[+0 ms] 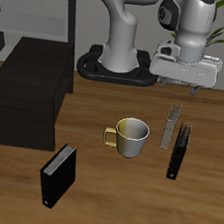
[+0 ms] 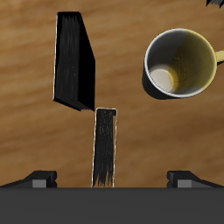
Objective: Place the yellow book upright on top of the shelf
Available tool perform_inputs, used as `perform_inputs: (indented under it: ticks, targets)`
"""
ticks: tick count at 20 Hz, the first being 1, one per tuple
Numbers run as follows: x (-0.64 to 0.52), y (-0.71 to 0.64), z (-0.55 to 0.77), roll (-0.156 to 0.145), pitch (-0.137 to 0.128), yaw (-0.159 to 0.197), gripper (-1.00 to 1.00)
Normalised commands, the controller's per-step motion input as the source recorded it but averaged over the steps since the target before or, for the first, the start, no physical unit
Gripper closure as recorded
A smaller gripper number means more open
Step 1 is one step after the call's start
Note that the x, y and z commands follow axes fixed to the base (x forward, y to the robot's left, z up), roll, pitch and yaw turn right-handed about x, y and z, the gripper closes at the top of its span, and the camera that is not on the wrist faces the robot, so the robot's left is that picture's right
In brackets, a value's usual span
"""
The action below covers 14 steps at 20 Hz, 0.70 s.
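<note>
The yellow book (image 1: 170, 127) stands upright on the table beside the mug, thin, with tan covers. In the wrist view it shows edge-on (image 2: 105, 145), directly between my fingers. My gripper (image 1: 185, 90) hangs above it, open and empty, with the jaws wide apart on either side of the book (image 2: 112, 179), not touching it. The shelf (image 1: 26, 98), a large matte black box with a flat top, stands at the far side of the table from the gripper. Nothing is on its top.
A thin black book (image 1: 180, 151) stands close beside the yellow book, nearer the front edge, and also shows in the wrist view (image 2: 74, 61). A yellow mug (image 1: 131, 137) (image 2: 179, 63) stands mid-table. A thicker black book (image 1: 59, 175) stands near the front. A grey open rack (image 1: 38, 4) is at the back.
</note>
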Motion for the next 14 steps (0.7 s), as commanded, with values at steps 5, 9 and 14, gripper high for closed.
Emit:
perform_inputs:
  ticks: [5,9,14]
  targets:
    - [-0.01,0.04,-0.23,0.013,-0.004,0.000,-1.00]
    - [0.01,0.01,-0.21,-0.007,-0.055,-0.011,-1.00]
    - [0.12,0.03,-0.41,0.004,0.035,0.007,-1.00]
